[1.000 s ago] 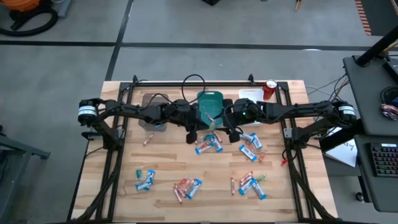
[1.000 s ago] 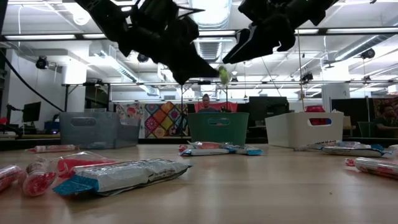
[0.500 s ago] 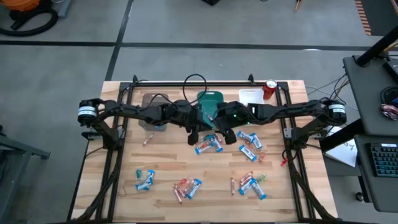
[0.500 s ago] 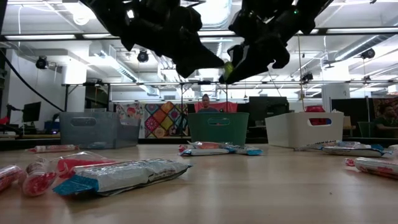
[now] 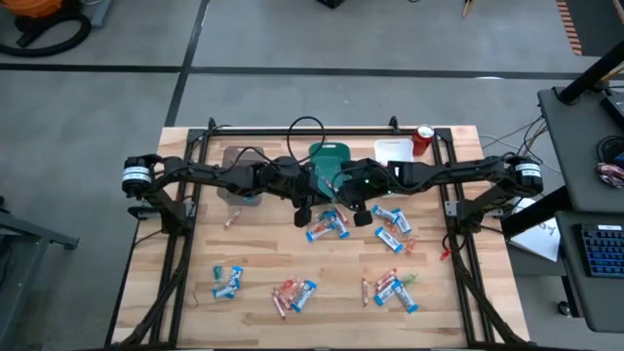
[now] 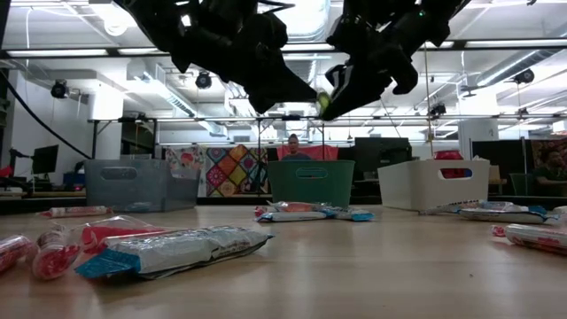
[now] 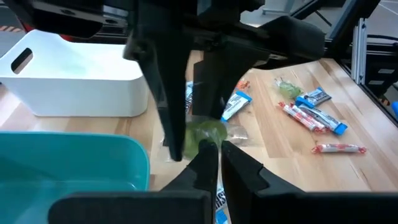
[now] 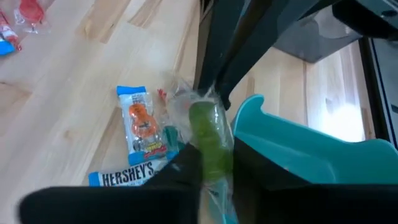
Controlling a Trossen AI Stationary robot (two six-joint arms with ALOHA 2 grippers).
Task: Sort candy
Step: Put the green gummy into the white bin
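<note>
My pale wooden plank table (image 5: 263, 258) carries three bins along its far edge, the teal plastic one (image 5: 330, 159) in the middle, between a grey bin (image 6: 140, 183) and a white one (image 6: 434, 182). Both my arms meet above the table just in front of the teal bin. My left gripper (image 7: 208, 148) is pinched together on a small green wrapped candy (image 8: 210, 140) in clear crinkled film, held in the air. My right gripper (image 8: 214, 163) is clamped on the same green candy from the other side. Blue-and-white bar wrappers (image 5: 327, 226) lie on the wood below.
</note>
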